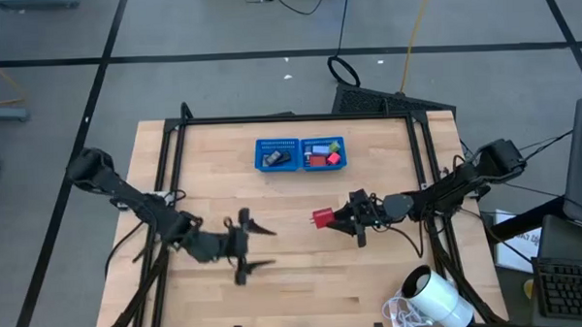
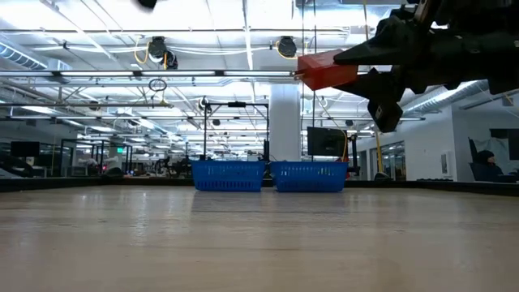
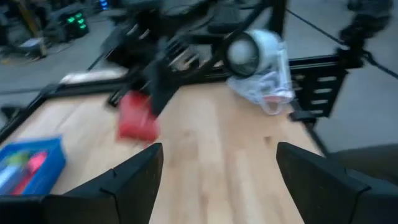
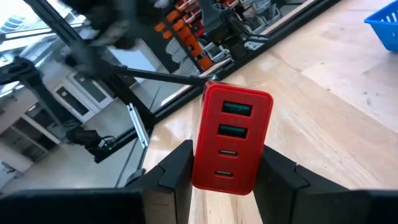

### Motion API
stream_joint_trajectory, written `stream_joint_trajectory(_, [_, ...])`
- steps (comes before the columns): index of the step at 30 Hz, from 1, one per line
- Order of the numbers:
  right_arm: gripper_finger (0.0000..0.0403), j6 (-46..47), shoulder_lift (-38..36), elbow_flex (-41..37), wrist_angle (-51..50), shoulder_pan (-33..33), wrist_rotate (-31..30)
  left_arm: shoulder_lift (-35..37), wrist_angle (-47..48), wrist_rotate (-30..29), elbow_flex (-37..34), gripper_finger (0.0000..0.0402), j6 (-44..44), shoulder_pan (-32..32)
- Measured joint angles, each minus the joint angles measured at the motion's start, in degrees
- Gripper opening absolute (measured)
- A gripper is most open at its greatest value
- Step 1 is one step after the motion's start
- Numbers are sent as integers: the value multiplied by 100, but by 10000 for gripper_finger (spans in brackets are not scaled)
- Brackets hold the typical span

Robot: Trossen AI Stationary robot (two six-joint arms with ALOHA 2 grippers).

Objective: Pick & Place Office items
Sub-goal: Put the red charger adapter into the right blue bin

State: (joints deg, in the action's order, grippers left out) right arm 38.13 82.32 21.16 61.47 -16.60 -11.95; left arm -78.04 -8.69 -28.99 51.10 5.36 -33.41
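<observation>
A red block (image 4: pixel 231 140) with several ports on one face is lifted over the middle of the table, with my right gripper (image 1: pixel 336 218) shut on it. In the low view the red block (image 2: pixel 326 71) hangs high above the wood. My left gripper (image 1: pixel 270 246) stands open at mid-left, its fingers pointing toward the block and nothing between them. The blue mesh tray (image 1: pixel 300 153) stands near the far edge, holding dark items in its left part and red and blue ones in its right part. My right gripper pinches the red block's two long sides (image 4: pixel 200 163) between its two fingers, at the end nearer the wrist. The fingers come level from the table's right and lie along the block. The block juts out past the fingertips, ported face showing, clear of the table.
A big white cylinder (image 1: pixel 439 296) with a clear bag lies at the near right corner. Black frame rails (image 1: pixel 165 158) run along the table's left, far and right sides. Bare wood lies between the tray and the grippers.
</observation>
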Motion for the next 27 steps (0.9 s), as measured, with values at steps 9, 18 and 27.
stream_joint_trajectory(9, [118, -44, -2, -2, 60, 2, -19, 2091, -580, 46, -2146, 304, 362, 679])
stream_joint_trajectory(18, [118, -93, -2, 0, 58, 2, -14, 5204, -3, 46, -3305, 314, 236, 1172])
stream_joint_trajectory(27, [118, -177, 0, 3, 47, 7, -12, 6732, 97, 664, -4442, 308, 683, 1170])
